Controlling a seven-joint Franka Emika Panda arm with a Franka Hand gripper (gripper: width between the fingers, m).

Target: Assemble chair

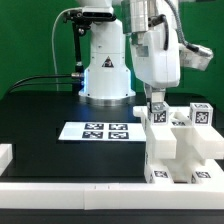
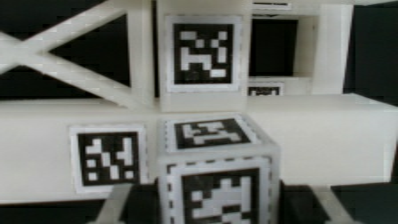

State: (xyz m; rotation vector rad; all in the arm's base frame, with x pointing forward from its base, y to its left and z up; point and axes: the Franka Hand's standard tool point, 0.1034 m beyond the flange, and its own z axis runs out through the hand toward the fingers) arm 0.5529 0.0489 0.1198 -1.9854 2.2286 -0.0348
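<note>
The chair's white blocky pieces (image 1: 186,148) stand joined at the exterior view's right, with several black-and-white tags on their tops and fronts. My gripper (image 1: 156,106) reaches down at the far left corner of this structure. In the wrist view my gripper (image 2: 217,205) is shut on a small upright white tagged block (image 2: 217,165); a dark finger (image 2: 128,196) lies against each of its sides. Beyond the block are a wide white panel (image 2: 320,130), a tagged post (image 2: 203,55) and a crossed brace (image 2: 63,60).
The marker board (image 1: 105,130) lies on the black table in front of the robot's base (image 1: 105,75). A white border rail (image 1: 70,196) runs along the near edge, and a short rail piece (image 1: 5,156) is at the exterior view's left.
</note>
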